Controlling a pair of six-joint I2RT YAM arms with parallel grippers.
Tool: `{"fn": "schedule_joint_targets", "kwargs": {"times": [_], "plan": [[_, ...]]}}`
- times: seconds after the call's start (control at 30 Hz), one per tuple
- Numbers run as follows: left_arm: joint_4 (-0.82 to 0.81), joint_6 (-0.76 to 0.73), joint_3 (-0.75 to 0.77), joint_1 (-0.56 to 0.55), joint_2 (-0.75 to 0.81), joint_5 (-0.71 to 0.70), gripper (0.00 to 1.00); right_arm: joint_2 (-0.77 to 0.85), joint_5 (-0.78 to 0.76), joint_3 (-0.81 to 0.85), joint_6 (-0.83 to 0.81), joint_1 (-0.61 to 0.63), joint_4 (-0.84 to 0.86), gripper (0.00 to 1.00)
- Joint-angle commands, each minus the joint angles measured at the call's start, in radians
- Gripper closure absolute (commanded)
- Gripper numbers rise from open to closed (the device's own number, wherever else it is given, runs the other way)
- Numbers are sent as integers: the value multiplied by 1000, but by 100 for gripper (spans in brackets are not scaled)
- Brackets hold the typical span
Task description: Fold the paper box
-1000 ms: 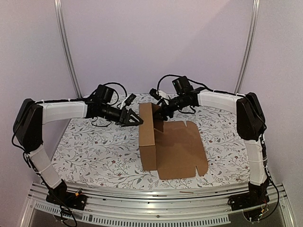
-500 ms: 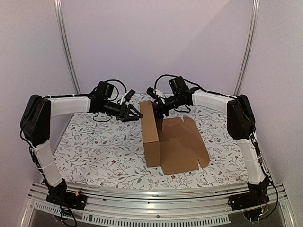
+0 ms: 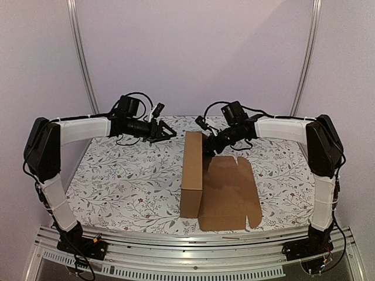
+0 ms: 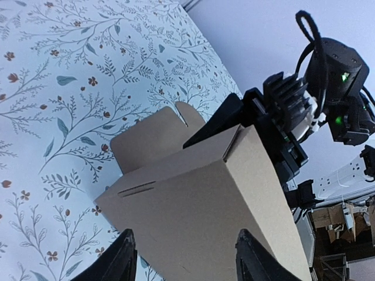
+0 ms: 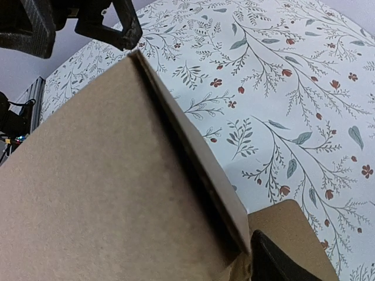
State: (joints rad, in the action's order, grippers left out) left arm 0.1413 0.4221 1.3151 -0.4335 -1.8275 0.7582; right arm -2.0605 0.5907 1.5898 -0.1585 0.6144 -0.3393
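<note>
Box (image 3: 191, 170): middle of table (image 3: 117, 175); one long wall raised, running near to far; flat panel lying to its right.
Left gripper (image 3: 170, 133): jaws wide and empty, just off the wall's far left corner, pointing at it.
Right gripper (image 3: 209, 145): at the wall's far end, from the right; the nearer arm, against the cardboard.
Right jaws: grip or mere contact, cannot tell; one finger (image 5: 275, 263) shows, the other is hidden.
Cut off: box runs out of frame in both wrist views.

Illumination is soft and even, with a cool lilac cast. The paper box (image 3: 191, 172) throws a faint shadow rightward across its flat panel. In the right wrist view, near cardboard is slightly blurred.
</note>
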Motion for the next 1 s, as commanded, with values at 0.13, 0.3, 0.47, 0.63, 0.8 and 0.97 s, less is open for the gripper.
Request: {"fn": "schedule_joint_targets", "kwargs": {"times": [0.13, 0.3, 0.47, 0.63, 0.8, 0.97], "plan": [[26, -13, 70, -98, 20, 5, 37, 149, -13, -106, 173, 3, -98, 26], [272, -88, 171, -169, -7, -144, 35, 214, -22, -104, 17, -37, -270, 21], [320, -100, 179, -198, -28, -204, 36, 267, 95, -79, -213, -134, -498, 18], [323, -110, 191, -201, -65, -250, 41, 271, 161, -16, -423, -251, -620, 19], [312, -121, 210, -203, -96, -227, 43, 172, 111, 102, -419, -323, -543, 23], [278, -172, 216, -200, -125, -166, 43, 12, 6, 206, -297, -324, -317, 32]]}}
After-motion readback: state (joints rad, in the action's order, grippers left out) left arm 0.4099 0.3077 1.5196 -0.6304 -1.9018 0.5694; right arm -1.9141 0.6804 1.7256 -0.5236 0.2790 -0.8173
